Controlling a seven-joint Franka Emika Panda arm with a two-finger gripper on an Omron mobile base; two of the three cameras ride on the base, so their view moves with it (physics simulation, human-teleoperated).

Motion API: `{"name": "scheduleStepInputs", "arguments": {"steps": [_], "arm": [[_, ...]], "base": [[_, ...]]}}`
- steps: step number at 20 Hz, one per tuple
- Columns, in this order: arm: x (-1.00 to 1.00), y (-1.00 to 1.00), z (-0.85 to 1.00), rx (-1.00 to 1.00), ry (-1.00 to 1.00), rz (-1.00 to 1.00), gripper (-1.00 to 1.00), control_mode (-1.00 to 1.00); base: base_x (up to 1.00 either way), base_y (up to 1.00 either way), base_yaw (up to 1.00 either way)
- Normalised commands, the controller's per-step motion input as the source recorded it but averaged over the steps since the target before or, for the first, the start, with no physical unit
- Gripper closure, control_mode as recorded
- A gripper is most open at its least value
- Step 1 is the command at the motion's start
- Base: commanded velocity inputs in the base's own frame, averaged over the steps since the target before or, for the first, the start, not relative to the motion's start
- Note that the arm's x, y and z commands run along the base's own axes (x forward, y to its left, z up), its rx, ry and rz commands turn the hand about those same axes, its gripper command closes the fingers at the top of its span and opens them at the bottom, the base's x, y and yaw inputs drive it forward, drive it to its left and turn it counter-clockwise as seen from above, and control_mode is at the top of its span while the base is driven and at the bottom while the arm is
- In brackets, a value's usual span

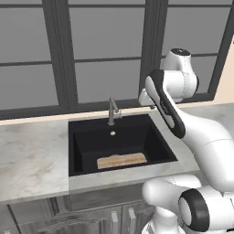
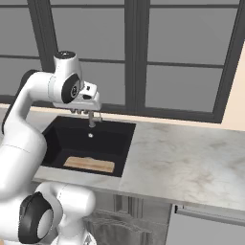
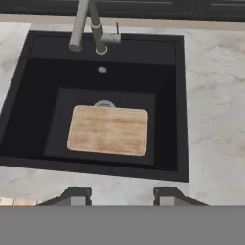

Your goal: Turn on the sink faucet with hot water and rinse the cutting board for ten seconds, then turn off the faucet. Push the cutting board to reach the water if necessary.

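Gripper hovers high over the near rim of the sink, fingertips spread wide apart, holding nothing. Sink faucet stands beyond and below it at the back rim, spout angled over the basin, lever on its side; no water running. Cutting board lies flat on the basin floor, long axis across the basin, partly covering the drain, nearer than the spout. No readable lettering anywhere.

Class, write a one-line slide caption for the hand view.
Looking down past the gripper into the black sink: cutting board flat on the bottom, faucet dry.
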Motion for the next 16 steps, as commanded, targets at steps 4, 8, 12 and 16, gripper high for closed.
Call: {"name": "scheduleStepInputs", "arguments": {"steps": [4,8,12,16], "arm": [[-0.04,-0.04,-0.01,0.00,-0.05,0.03,-1.00,-1.00],[-0.02,-0.03,-0.16,0.00,-0.23,0.07,-1.00,-1.00],[-0.10,-0.19,-0.20,0.00,-0.27,0.04,-1.00,-1.00],[-0.15,-0.30,-0.27,0.00,-0.27,0.02,-1.00,-1.00]], "base": [[0.00,0.00,0.00],[0.00,0.00,0.00],[0.00,0.00,0.00],[0.00,0.00,0.00]]}}
